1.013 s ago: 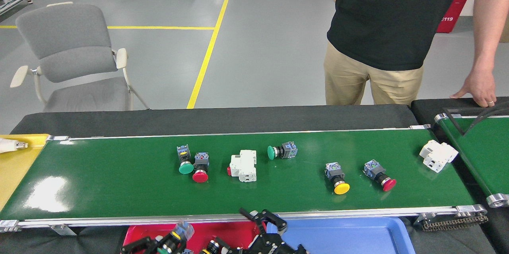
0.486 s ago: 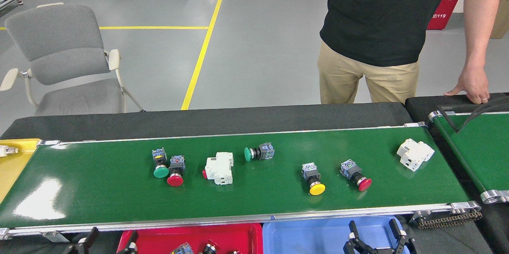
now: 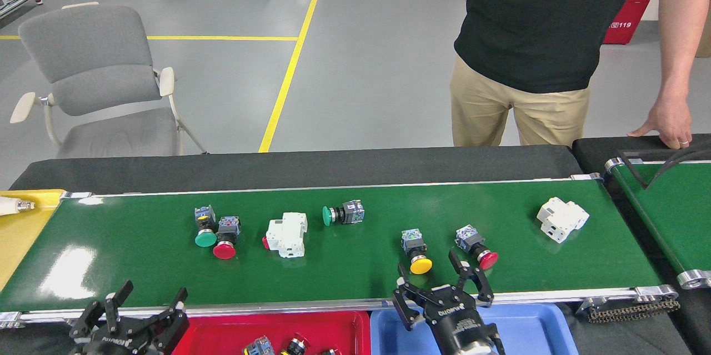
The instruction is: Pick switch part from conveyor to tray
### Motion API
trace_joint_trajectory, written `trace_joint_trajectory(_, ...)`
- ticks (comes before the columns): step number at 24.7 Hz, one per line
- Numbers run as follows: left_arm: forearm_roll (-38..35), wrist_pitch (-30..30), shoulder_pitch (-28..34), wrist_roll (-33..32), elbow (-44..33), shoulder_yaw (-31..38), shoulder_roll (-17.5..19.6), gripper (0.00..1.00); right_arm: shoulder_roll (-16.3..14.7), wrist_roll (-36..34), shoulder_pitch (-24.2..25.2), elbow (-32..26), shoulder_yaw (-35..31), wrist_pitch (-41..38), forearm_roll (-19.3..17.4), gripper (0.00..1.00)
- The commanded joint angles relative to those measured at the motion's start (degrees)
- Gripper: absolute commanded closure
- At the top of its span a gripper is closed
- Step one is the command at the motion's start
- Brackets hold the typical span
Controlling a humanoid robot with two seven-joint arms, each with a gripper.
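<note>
Several switch parts lie on the dark-green conveyor (image 3: 139,255). From left to right they are a green button (image 3: 205,228), a red button (image 3: 225,239), a white breaker block (image 3: 286,234), a green button on its side (image 3: 342,214), a yellow button (image 3: 416,253), a red button (image 3: 476,248) and a white block (image 3: 561,219). My right gripper (image 3: 439,283) is open at the belt's near rail, just below the yellow and red buttons, and holds nothing. At the lower left, my left gripper (image 3: 150,295) is open and empty. The red tray (image 3: 222,328) holds a few switches, and the blue tray (image 3: 533,328) sits beside it.
A person stands behind the conveyor with a hand (image 3: 664,123) on the black table at the right. A smaller green belt (image 3: 666,210) with black cables lies at the far right. A yellow tray (image 3: 22,227) is at the left end, and a grey chair (image 3: 94,77) stands behind it.
The parts have travelled left along the belt. My right gripper moved from over the blue tray to the belt's near rail. My left gripper came further into view at the lower left.
</note>
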Motion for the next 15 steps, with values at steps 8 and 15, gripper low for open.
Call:
trace_joint_trajectory(8,-0.11,1.05,-7.87,-3.75,7.86,-1.15,0.55,0.0,3.25,3.26,-7.79,9.08,3.77,2.66,-0.15,0.74)
trace_joint_trajectory(15,-1.6,2.02,-14.9,-3.57,18.23,-1.06,0.99,0.0,3.25,3.79,-8.32,8.82,4.47,1.6,-0.32,0.9)
